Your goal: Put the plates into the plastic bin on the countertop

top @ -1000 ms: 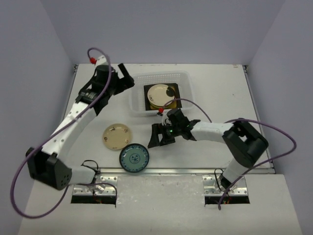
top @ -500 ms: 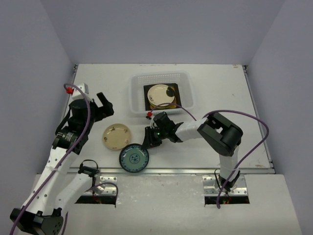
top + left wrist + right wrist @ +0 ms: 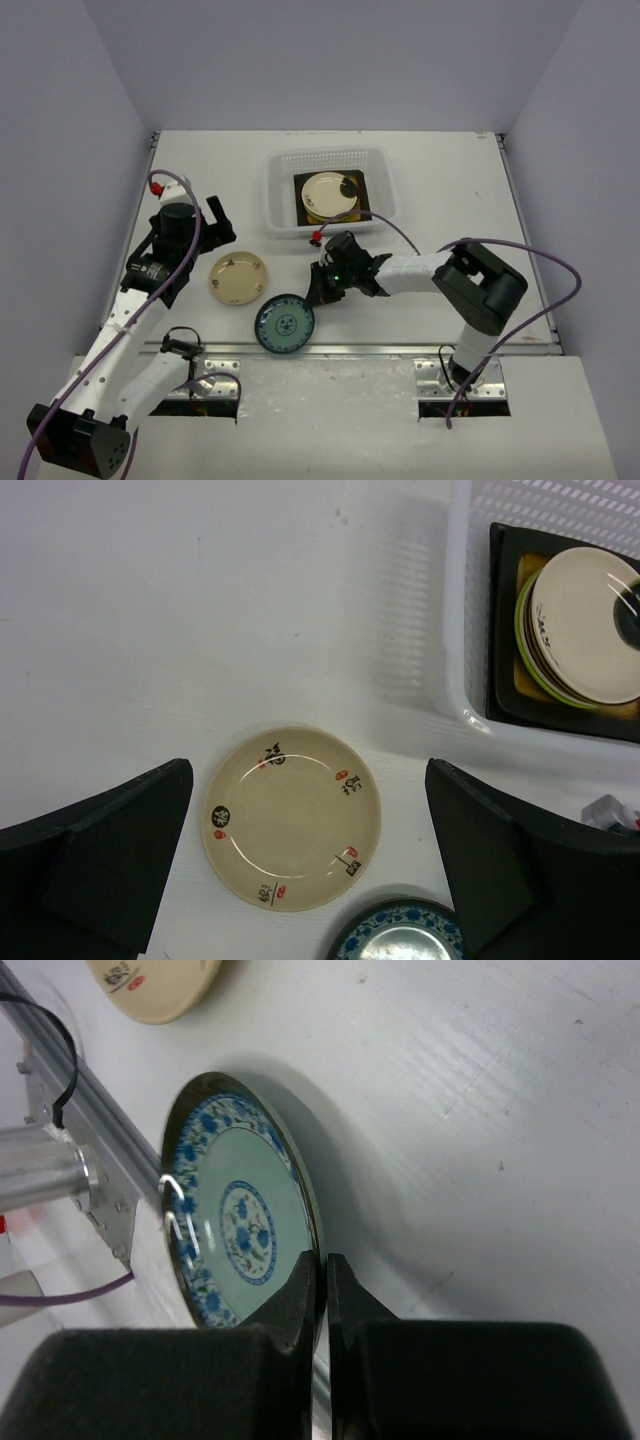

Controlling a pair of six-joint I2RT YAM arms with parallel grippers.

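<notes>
**Right gripper pinches the blue-white plate**

Closest to the arms, the blue-white plate [image 3: 284,324] sits by the metal rail [image 3: 400,350] at the 6 o'clock edge of the countertop [image 3: 450,180]. The right gripper [image 3: 322,1278] is squeezed tight on its rim at about 2 o'clock, and that side looks tipped up. The loose cream plate [image 3: 238,277] lies flat at 10 o'clock from it, near but not touching. The left gripper [image 3: 222,225] hangs over this plate, jaws wide, holding nothing. Farther off, at 12 o'clock, is the plastic bin [image 3: 275,195]. Its near wall stands between the two loose plates and the stack inside. There the top cream plate [image 3: 590,620] rests on a lime green plate [image 3: 524,630], with a dark square plate [image 3: 505,630] at the bottom.
</notes>
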